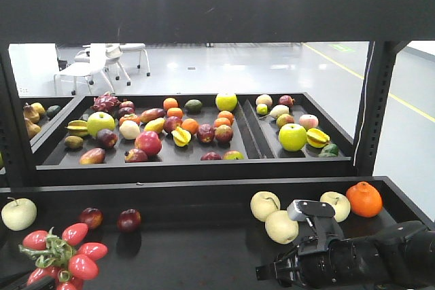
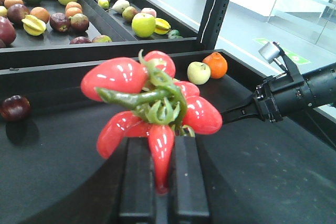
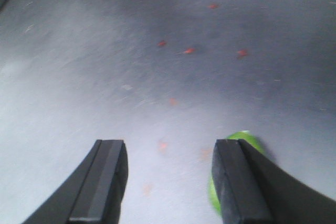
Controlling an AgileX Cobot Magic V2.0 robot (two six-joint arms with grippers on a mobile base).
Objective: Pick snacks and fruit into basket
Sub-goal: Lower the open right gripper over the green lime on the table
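Only the right wrist view catches the green fruit (image 3: 237,138). It is a vivid, glossy sliver peeking round one finger (image 3: 231,182) of the right gripper (image 3: 169,148), low on a blurred grey surface flecked with red. Most of it is hidden, and I can't tell whether it touches the finger. Those jaws stand wide apart with nothing between them. From the front, the right arm covers that spot on the lower tray (image 1: 204,249). The left wrist view shows the left gripper (image 2: 161,148) pinching one lobe of a red tomato cluster (image 2: 118,74), which the front view cuts off at its corner
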